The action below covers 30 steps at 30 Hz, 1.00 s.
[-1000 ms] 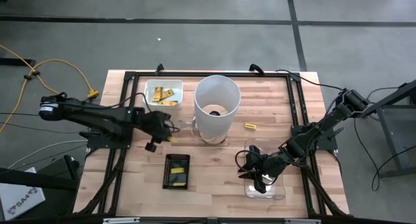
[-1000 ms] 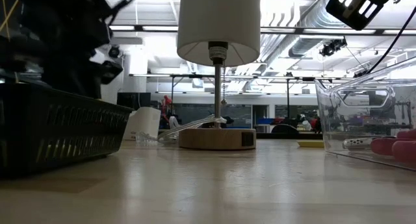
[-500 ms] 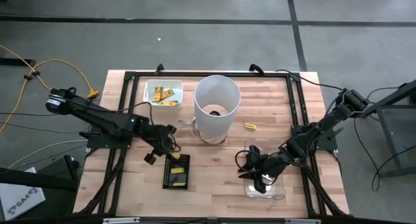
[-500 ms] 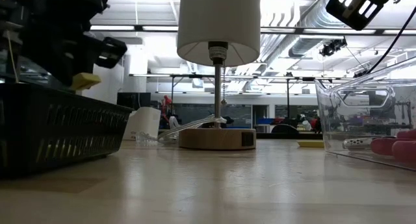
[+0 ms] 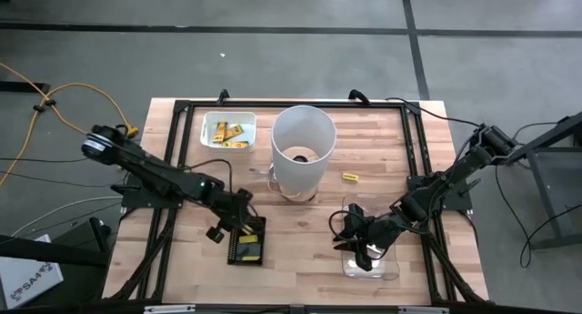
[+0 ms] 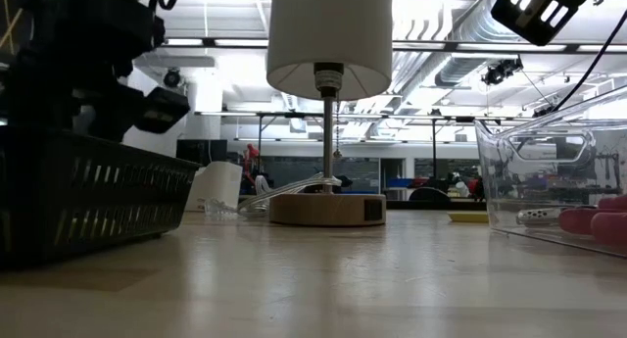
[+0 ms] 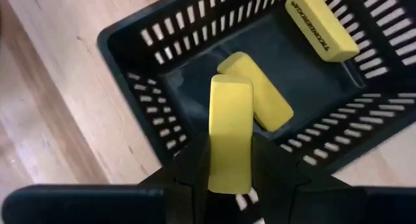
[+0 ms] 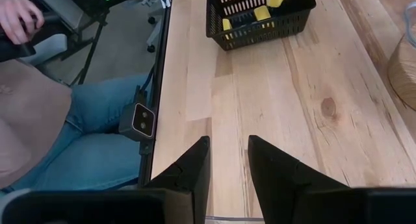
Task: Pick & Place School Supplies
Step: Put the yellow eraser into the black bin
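A black slotted basket [image 5: 247, 239] sits on the wooden surface [image 5: 300, 250] and holds two yellow oblong pieces [image 7: 259, 99], one lying flat in the middle, the other against the near wall. The left gripper [image 7: 229, 160] hangs just above the basket's far end, clenched on a third yellow piece [image 7: 230, 133], a smooth block with rounded corners. A white tray [image 5: 227, 132] near the far edge holds more yellow pieces. Another piece [image 5: 349, 177] lies loose beside the white cylinder [image 5: 303, 150]. The right gripper [image 5: 362, 250] hovers over a clear bin [image 5: 389, 268], its fingers slightly apart and holding nothing.
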### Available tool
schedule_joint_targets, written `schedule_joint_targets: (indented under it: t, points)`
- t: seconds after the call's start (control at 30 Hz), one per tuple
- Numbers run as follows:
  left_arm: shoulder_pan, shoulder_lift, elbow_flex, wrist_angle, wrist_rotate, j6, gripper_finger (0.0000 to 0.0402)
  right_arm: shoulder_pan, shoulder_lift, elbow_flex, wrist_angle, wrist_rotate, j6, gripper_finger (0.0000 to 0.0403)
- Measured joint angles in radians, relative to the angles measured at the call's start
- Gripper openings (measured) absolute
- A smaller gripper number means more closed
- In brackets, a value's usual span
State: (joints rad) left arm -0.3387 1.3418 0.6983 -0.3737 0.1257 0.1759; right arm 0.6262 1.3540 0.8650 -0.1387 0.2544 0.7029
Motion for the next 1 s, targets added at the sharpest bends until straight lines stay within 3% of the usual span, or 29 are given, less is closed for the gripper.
schedule_joint_targets:
  t: [0.37,0.73,1.0]
  points:
    - [-0.02,0.028,0.001,0.07,0.028,-0.079,0.012,0.0,0.0,0.0,0.0,0.0,0.0,0.0097]
    - [-0.02,0.02,0.001,0.097,0.054,-0.004,0.0146,0.0,0.0,0.0,0.0,0.0,0.0,0.0097]
    - [-0.019,-0.074,0.001,0.09,-0.017,0.028,0.0144,0.0,0.0,0.0,0.0,0.0,0.0,0.0097]
